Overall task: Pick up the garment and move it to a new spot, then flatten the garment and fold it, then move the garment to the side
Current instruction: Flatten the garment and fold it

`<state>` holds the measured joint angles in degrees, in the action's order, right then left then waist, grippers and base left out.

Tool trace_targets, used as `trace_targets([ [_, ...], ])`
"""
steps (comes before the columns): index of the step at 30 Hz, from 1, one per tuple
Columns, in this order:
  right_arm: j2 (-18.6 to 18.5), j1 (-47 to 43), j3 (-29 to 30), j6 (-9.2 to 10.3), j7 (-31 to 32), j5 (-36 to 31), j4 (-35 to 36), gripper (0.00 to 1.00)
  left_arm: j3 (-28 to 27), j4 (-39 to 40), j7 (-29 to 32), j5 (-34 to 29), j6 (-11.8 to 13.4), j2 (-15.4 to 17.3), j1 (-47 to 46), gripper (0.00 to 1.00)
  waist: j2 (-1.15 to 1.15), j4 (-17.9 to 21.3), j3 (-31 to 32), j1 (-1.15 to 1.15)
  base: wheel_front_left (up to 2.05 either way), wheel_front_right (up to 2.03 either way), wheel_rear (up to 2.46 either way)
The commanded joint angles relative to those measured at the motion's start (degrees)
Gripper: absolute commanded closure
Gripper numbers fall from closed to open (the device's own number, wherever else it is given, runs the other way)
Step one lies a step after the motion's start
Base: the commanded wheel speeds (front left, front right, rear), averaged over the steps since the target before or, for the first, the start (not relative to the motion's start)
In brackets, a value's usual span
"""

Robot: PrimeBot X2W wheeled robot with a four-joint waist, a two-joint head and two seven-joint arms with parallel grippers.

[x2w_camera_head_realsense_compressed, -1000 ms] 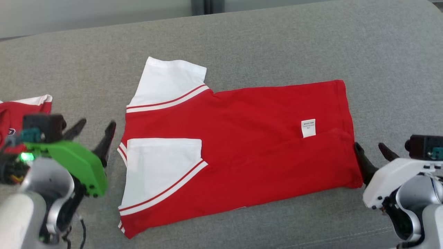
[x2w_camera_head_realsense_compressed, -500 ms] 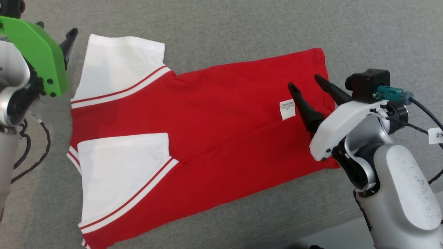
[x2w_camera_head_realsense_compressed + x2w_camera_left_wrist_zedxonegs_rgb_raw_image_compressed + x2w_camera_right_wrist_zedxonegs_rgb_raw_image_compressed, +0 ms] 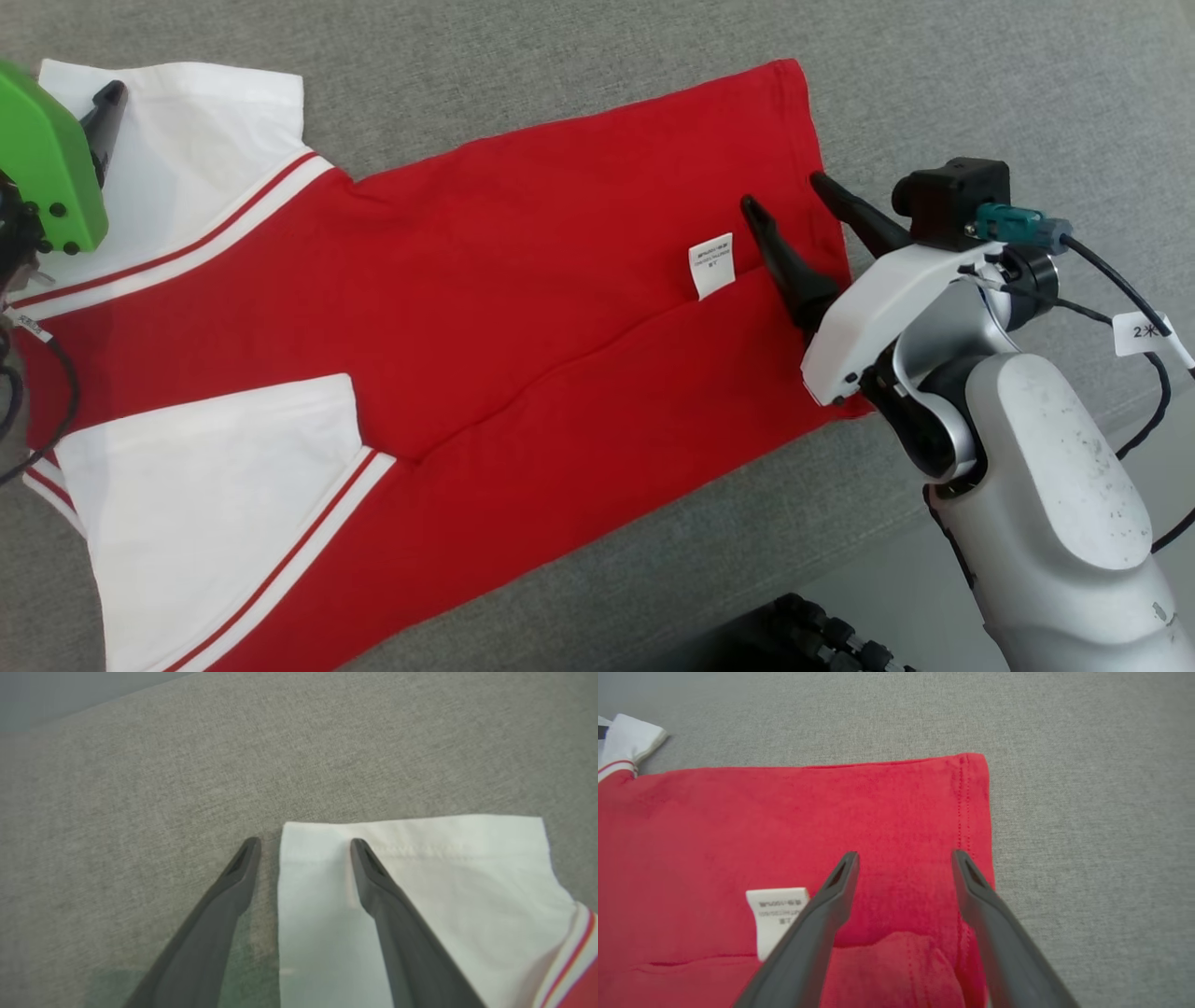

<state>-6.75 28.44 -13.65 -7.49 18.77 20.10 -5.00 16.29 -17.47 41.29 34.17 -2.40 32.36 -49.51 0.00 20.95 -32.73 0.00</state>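
The garment (image 3: 523,280) is a red shirt with white sleeves, lying folded lengthwise and flat on the grey cushion. Its hem end points right, and a white label (image 3: 711,264) sits near that end. My right gripper (image 3: 784,194) hovers open over the hem end, fingers spread just right of the label (image 3: 777,914); in the right wrist view (image 3: 903,856) red cloth lies between them. My left gripper (image 3: 303,842) is open at the far white sleeve (image 3: 420,882), one finger over the sleeve's corner, the other over bare cushion. In the head view its green housing (image 3: 42,159) covers the sleeve's left edge.
The grey fabric cushion (image 3: 980,84) runs under everything, with bare cloth beyond the hem and past the far sleeve. Its front edge (image 3: 840,551) drops off at the lower right, where a dark ribbed part (image 3: 822,635) of the robot shows. Cables hang from both wrists.
The head camera has swung down and closer, so the shirt fills more of the view. Both arms came forward: the right gripper from beside the hem to above it, the left to the far sleeve.
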Motion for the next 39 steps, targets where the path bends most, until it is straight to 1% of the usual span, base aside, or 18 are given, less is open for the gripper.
trace_targets([
  [1, -0.1, 1.1, -0.1, 0.00, -0.4, 0.1, -0.3, 0.00, -0.1, -0.2, 0.2, -0.8, 0.5, 1.0, 1.0, 0.00, 0.00, 0.7, -0.7, 0.00, 0.00, 0.00, 0.00],
  [3, -0.1, 1.7, -0.3, 0.00, -0.8, 0.1, -0.7, 0.00, 0.2, -0.3, 0.9, -0.9, 1.1, 1.0, 1.5, 0.00, 0.00, 0.8, -0.7, 0.00, 0.00, 0.00, 0.00],
  [4, -0.1, 1.9, -0.4, 0.00, -0.8, 0.2, -0.8, 0.00, 0.2, -0.2, 1.2, -0.9, 1.3, 1.1, 1.7, 0.09, 0.00, 0.8, -0.7, 0.00, 0.00, 0.00, 0.00],
  [5, -0.1, 2.3, -0.4, 0.00, -0.9, 0.4, -1.0, 0.00, 0.0, 0.0, 1.2, -0.7, 1.5, 1.1, 1.7, 0.60, 0.00, 0.7, -0.7, 0.00, 0.00, 0.00, 0.00],
  [6, -0.4, 2.7, -0.3, 0.00, -0.9, 0.3, -1.2, 0.00, 0.0, 0.1, 1.1, -0.6, 1.5, 1.2, 1.6, 0.78, 0.00, 0.6, -0.7, 0.00, 0.00, 0.00, 0.00],
  [7, -0.7, 3.1, -0.1, 0.00, -1.1, 0.2, -1.5, 0.00, 0.1, 0.4, 1.0, -0.5, 1.5, 1.0, 1.6, 1.00, 0.00, 0.3, -0.5, 0.00, 0.00, 0.00, 0.00],
  [13, -3.9, 7.3, 1.3, 0.00, 1.4, -1.1, -4.2, 0.00, 0.7, 2.4, -0.5, 0.1, 0.6, -0.4, 0.9, 1.00, 0.00, -2.5, 1.5, 0.00, 0.00, 0.00, 0.00],
  [19, -7.3, 13.5, 2.7, 0.00, 6.6, -2.2, -10.5, 0.00, 1.5, 4.9, -2.5, 1.6, -0.3, -3.2, 0.2, 1.00, 0.00, -6.8, 3.2, 0.00, 0.00, 0.00, 0.00],
  [24, -9.6, 17.4, 1.0, 0.01, 10.6, -3.4, -16.7, 0.00, 2.5, 7.8, -3.8, 2.9, -1.4, -5.2, 0.7, 1.00, 0.00, -10.3, 3.5, 0.00, 0.00, 0.00, 0.00],
  [29, -10.5, 19.3, 0.0, 0.02, 14.0, -1.6, -21.5, 0.00, 3.4, 11.1, -4.7, 3.5, -2.2, -5.9, 1.9, 1.00, 0.00, -12.5, 3.6, 0.00, 0.00, 0.00, 0.00],
  [30, -11.0, 19.8, -0.3, 0.02, 14.6, -1.9, -22.5, 0.07, 3.6, 11.8, -4.9, 3.6, -2.3, -6.1, 2.1, 1.00, 0.00, -12.9, 3.6, 0.00, 0.00, 0.00, 0.00],
  [31, -11.4, 20.0, -0.6, 0.02, 15.3, -2.1, -23.5, 0.40, 3.8, 12.4, -5.1, 3.6, -2.4, -6.4, 2.3, 1.00, 0.00, -13.2, 3.7, 0.00, 0.00, 0.00, 0.00],
  [32, -11.5, 20.0, -1.1, 0.02, 15.9, -2.0, -24.2, 0.55, 4.1, 13.0, -5.2, 3.8, -2.5, -6.5, 2.6, 1.00, 0.00, -13.5, 3.8, 0.00, 0.00, 0.00, 0.00],
  [33, -11.6, 20.0, -1.0, 0.02, 16.2, -1.8, -24.8, 0.63, 4.3, 13.4, -5.3, 3.8, -2.6, -6.6, 2.8, 1.00, 0.00, -13.8, 4.0, 0.00, 0.00, 0.00, 0.00],
  [34, -11.8, 20.2, -1.0, 0.03, 16.3, -1.6, -25.2, 0.85, 4.5, 13.9, -5.5, 3.8, -2.6, -6.8, 3.1, 1.00, 0.00, -14.0, 4.1, 0.00, 0.00, 0.00, 0.00],
  [35, -12.0, 20.5, -0.9, 0.04, 16.3, -1.9, -25.5, 1.00, 4.6, 14.3, -5.6, 3.9, -2.6, -6.8, 3.2, 1.00, 0.00, -14.2, 4.3, 0.00, 0.00, 0.00, 0.00],
  [39, -12.1, 21.4, -0.5, 0.05, 14.4, -2.9, -26.3, 1.00, 4.9, 15.1, -6.4, 4.1, -2.8, -7.1, 3.5, 1.00, 0.00, -14.7, 5.0, 0.00, 0.00, 0.00, 0.00],
])
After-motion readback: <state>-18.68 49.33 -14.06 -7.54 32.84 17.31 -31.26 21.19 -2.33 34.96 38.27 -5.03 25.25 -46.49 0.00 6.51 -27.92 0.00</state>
